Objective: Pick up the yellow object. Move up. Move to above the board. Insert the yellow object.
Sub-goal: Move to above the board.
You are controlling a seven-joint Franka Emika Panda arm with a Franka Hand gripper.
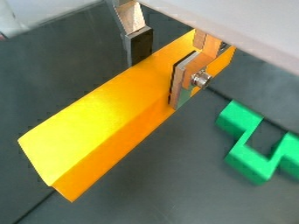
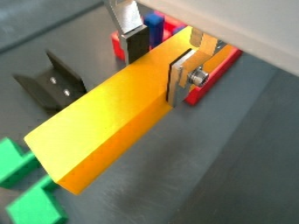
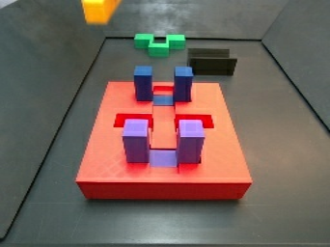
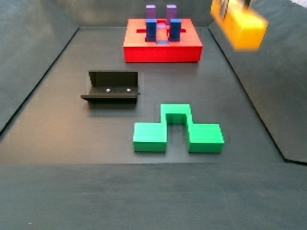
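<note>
Gripping the long yellow rectangular bar with orange sides (image 1: 111, 122) between silver-plate gripper (image 1: 162, 61) fingers, clamped near its middle, raised well clear of the red square board (image 4: 162, 49).

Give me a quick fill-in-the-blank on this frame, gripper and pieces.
1. The gripper is shut on the ____ object.
2. That bar hangs ____ the floor, off to the side of the board.
3. The green block lies on the floor near the ____.

Missing words: yellow; above; fixture
</note>
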